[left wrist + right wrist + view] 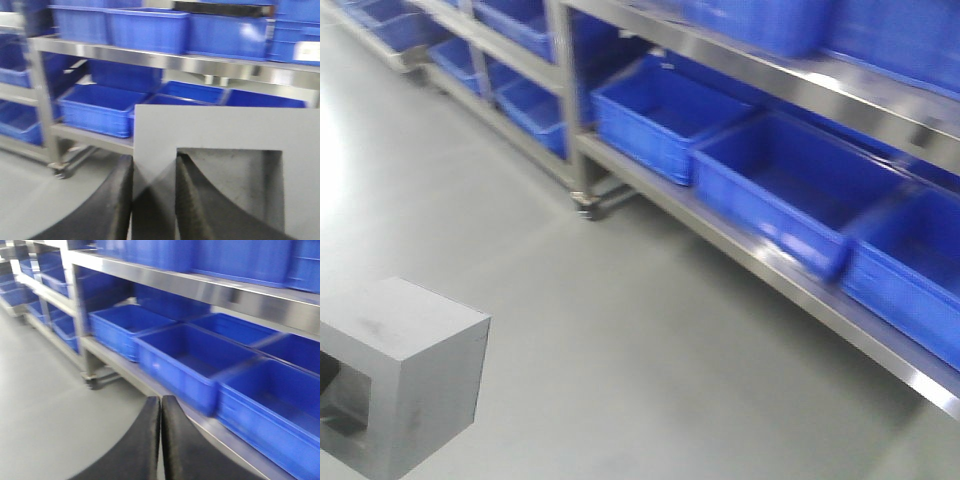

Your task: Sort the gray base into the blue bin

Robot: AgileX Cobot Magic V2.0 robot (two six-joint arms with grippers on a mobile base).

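Note:
The gray base (405, 375) hangs at the lower left of the front view, held above the floor. In the left wrist view my left gripper (154, 162) is shut on the gray base (225, 130): one finger is outside its left wall, the other inside the square recess. My right gripper (160, 402) is shut and empty, over the floor beside the shelf. Several open blue bins stand on the low steel shelf; one blue bin (790, 185) is in the middle of the row, also in the right wrist view (192, 360). I cannot tell which bin the task means.
A steel rack (740, 250) with a caster (586, 207) runs diagonally from back left to front right, two tiers of blue crates on it. A second rack stands at the far left (410, 40). Gray floor (620, 360) lies between me and the racks.

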